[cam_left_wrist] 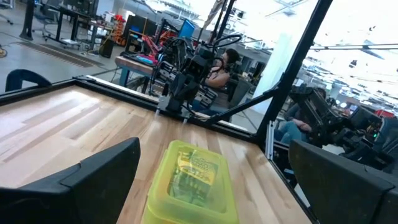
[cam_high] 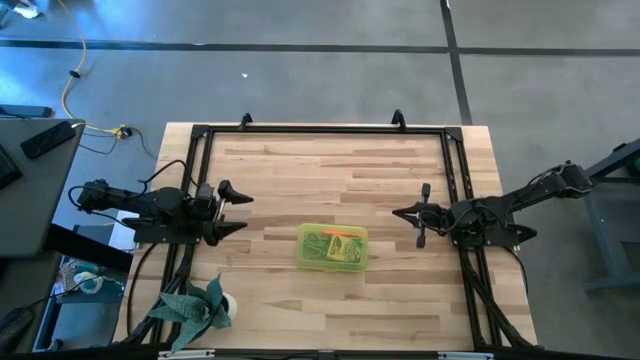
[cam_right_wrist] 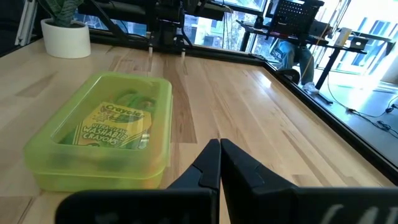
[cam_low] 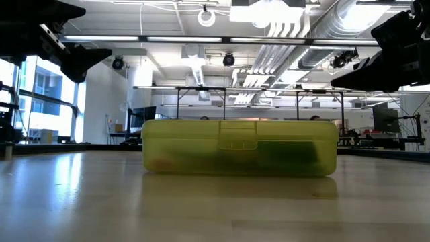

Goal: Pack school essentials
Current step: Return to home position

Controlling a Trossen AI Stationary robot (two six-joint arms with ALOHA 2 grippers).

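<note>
Looking down on the table [cam_high: 300,170], you find the yellow case [cam_high: 333,247] lying flat near its middle, a little toward the edge where the plant [cam_high: 195,305] stands. Its lid is down, and in the low view the latch [cam_low: 238,142] sits flush against the front wall. Through the translucent lid you can read a crayon box [cam_right_wrist: 115,129] lying inside the case. Green shapes lie beside it in there, but you cannot tell what they are.

Your left tool [cam_high: 232,212] hangs over the table's left side, well apart from the case and pointing toward it. Its fingers [cam_left_wrist: 93,180] are spread wide, and the case shows between them farther off. Your right tool [cam_high: 398,213] hangs over the table's right side, also apart from the case and facing it. Its fingers [cam_right_wrist: 208,168] are pressed together tip to tip and hold no object.

In the low view both arms sit high above the tabletop, one on either side of the case, touching neither it nor the table.

The plant stands in a white pot [cam_right_wrist: 65,38] at the table's corner beside the left arm's base, well apart from the case. Past the table's edge behind the right arm, a person [cam_left_wrist: 222,62] sits in the room
</note>
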